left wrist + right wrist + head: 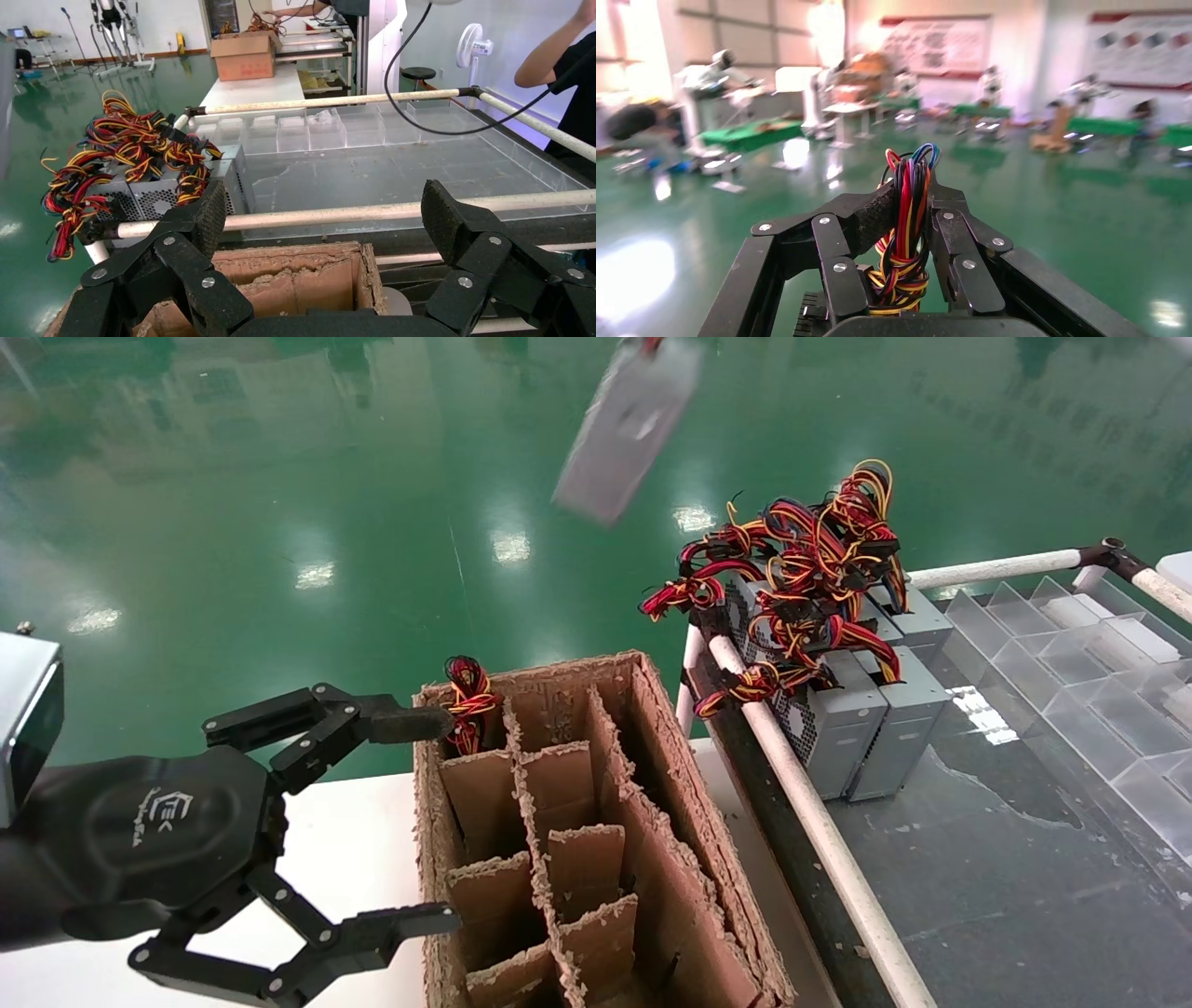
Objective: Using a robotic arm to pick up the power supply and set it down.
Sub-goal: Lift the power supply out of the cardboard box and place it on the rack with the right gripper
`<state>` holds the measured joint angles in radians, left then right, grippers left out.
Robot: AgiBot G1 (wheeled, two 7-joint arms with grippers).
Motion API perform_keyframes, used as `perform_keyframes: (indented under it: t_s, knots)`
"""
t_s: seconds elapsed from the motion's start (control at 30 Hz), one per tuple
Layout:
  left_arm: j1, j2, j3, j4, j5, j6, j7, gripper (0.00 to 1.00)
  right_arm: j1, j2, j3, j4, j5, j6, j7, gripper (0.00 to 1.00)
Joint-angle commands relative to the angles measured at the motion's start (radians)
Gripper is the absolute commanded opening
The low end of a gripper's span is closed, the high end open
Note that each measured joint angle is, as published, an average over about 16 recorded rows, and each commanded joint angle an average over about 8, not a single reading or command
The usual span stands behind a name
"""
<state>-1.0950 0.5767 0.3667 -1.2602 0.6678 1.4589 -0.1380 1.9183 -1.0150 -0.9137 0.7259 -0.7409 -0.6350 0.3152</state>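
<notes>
We take the brown cardboard box with dividers as our landmark. The power supply hangs in the air well beyond the box's far end, tilted and motion-blurred in the head view. The right gripper carries it by the wire bundle, jaws pinched narrow on the red, yellow, black and blue wires — we see no contact with the metal case itself. The right arm is out of the head view; only its load shows.

The left gripper sits just beside the box's left wall, jaws spread wide and holding nothing, one finger close to the far-left cell, where a bunch of wires pokes up from a unit already slotted in.

To the right of the box, a row of more power supplies stands on the grey tray, wires tangled on top, behind a white rail.

Risks, as we judge them:
- A grip on wires alone lets the case swing; it could slip or twist free.
- A swinging case could hit a divider or the rim of the box on the way down and jam.
- Dangling wires could snag the tangle on the tray, or catch the left gripper's finger.
</notes>
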Motion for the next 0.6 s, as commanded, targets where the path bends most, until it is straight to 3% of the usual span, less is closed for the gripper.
perform_keyframes:
  t_s: [0.03,0.3,0.6]
  knots:
    - [0.0,0.0,0.0,0.0,0.0,0.0,0.0,1.0,0.022,0.024,0.013,-0.008,0.004,0.009,0.003,0.0]
    - [0.0,0.0,0.0,0.0,0.0,0.0,0.0,1.0,0.043,0.191,0.034,0.024,-0.02,0.081,0.008,0.0]
    - [0.0,0.0,0.0,0.0,0.0,0.0,0.0,1.0,0.002,0.431,-0.012,0.09,-0.056,0.065,0.12,0.0]
